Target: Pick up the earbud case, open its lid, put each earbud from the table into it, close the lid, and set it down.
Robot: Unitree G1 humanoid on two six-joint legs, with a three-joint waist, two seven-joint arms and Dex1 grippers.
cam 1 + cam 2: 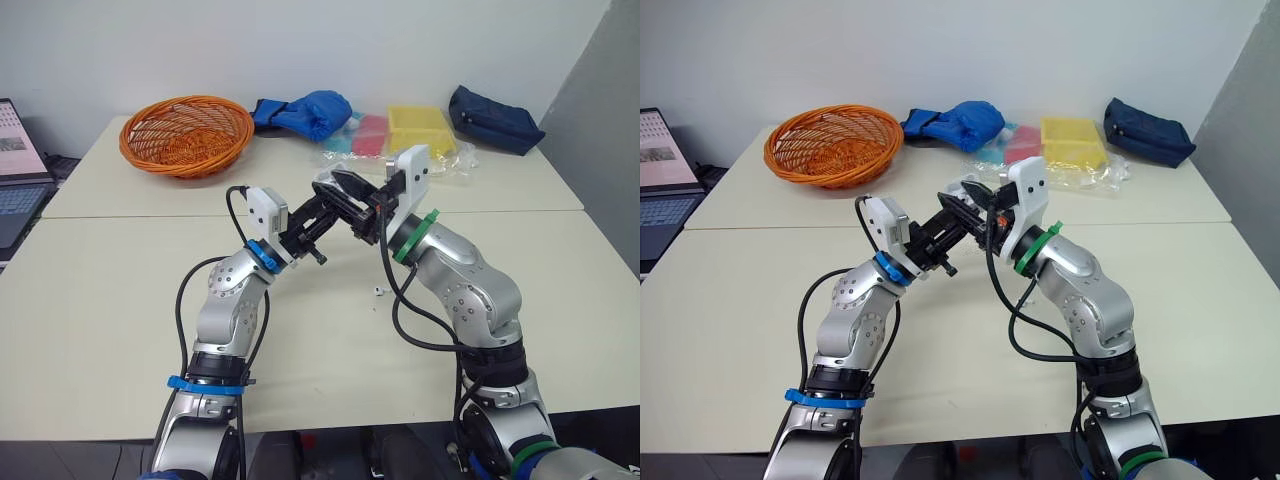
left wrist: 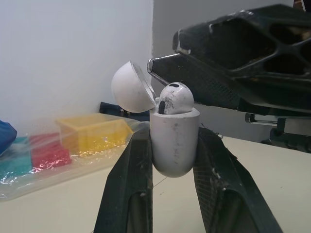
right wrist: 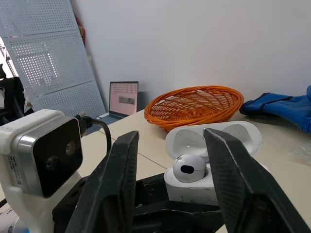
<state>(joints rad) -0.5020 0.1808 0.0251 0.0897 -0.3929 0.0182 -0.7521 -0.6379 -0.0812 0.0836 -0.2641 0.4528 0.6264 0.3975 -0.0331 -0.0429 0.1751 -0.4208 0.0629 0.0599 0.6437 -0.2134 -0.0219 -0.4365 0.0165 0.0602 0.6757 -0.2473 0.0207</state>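
Observation:
My left gripper (image 1: 320,218) is shut on the white earbud case (image 2: 175,141), holding it upright above the middle of the table. The lid (image 2: 131,87) stands open, hinged back. One white earbud (image 2: 176,98) sits in the case with its head sticking out. My right gripper (image 3: 171,137) is open, one finger on each side of the case top, not touching the seated earbud (image 3: 187,167). A second small white earbud (image 1: 377,292) lies on the table (image 1: 120,300) below the grippers, nearer my right arm.
At the back of the table stand an orange wicker basket (image 1: 186,133), a blue cloth (image 1: 305,112), yellow (image 1: 420,128) and pink boxes in clear plastic, and a navy pouch (image 1: 493,119). A laptop (image 1: 18,170) sits off the left edge.

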